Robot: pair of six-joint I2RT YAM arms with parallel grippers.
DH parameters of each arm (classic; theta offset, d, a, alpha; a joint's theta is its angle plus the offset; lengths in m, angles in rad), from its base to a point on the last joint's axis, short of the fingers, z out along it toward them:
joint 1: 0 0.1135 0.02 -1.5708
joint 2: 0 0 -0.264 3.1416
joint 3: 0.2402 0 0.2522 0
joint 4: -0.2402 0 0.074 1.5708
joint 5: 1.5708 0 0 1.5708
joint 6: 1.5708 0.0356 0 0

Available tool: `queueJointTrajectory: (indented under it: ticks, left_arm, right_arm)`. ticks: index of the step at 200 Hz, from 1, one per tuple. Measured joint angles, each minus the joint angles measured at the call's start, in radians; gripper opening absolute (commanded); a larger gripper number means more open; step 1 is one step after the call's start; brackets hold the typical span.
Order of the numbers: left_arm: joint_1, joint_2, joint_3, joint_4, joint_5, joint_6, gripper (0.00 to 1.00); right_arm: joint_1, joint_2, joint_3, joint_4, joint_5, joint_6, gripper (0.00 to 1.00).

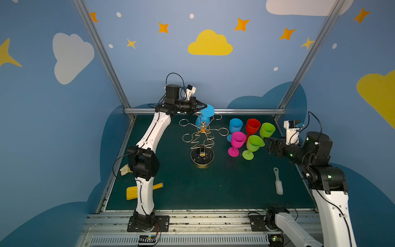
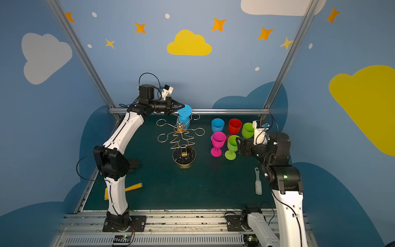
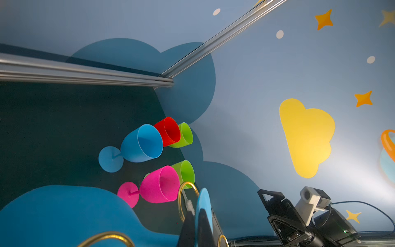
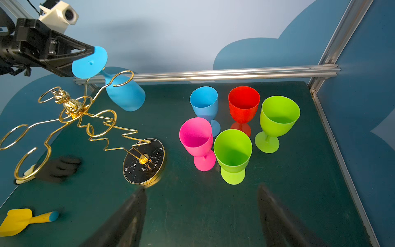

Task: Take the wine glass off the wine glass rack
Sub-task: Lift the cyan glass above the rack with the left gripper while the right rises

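Pinching the glass point(image 4: 125, 96) by its foot point(image 4: 89, 64), my left pincer point(image 4: 90, 51) holds it tilted to slip the stem from the rack point(image 4: 68, 104) loop; right pincer point(image 4: 201, 190) wide.

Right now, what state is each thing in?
Blue plastic wine glass: upside down, tilted, stem through a rack loop.
Gold wire wine glass rack: upright, other loops empty.
Five coloured plastic glasses: standing upright.
Left gripper: shut on the blue glass's foot.
Right gripper: open, empty.

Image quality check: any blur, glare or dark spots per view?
Right wrist: right gripper blurred, standing glasses sharp, glint below the rack base. Left wrist: left gripper and blue glass's foot soft, too close. Both top views: table dim, gold rack wires readable.
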Motion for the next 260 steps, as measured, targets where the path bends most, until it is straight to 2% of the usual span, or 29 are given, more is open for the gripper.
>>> queueJointTrajectory:
  ticks: [61, 101, 147, 181, 221, 243, 260]
  left_arm:
    - [0.016, 0.136, 0.145, 0.148, -0.012, -0.116, 0.03]
    - [0.061, 0.183, 0.2, 0.287, -0.015, -0.269, 0.03]
    - [0.12, 0.173, 0.237, 0.478, 0.0, -0.463, 0.03]
    - [0.126, 0.129, 0.236, 0.581, 0.008, -0.58, 0.03]
    - [0.122, 0.005, 0.213, 0.671, 0.017, -0.67, 0.03]
    - [0.115, -0.102, 0.133, 0.739, 0.02, -0.721, 0.03]
    - [0.106, -0.177, 0.048, 0.797, 0.023, -0.758, 0.03]
  right_arm:
    - [0.0, 0.014, 0.037, -0.004, -0.003, 0.008, 0.8]
    - [0.0, 0.033, 0.038, 0.015, -0.038, 0.021, 0.8]
    - [0.002, 0.067, 0.037, 0.154, -0.148, 0.038, 0.8]
    - [0.048, 0.132, 0.041, 0.264, -0.187, 0.03, 0.8]
    - [0.233, 0.244, 0.126, 0.322, -0.16, -0.057, 0.8]
    - [0.312, 0.287, 0.182, 0.376, -0.168, -0.117, 0.81]
    - [0.335, 0.312, 0.214, 0.433, -0.193, -0.156, 0.83]
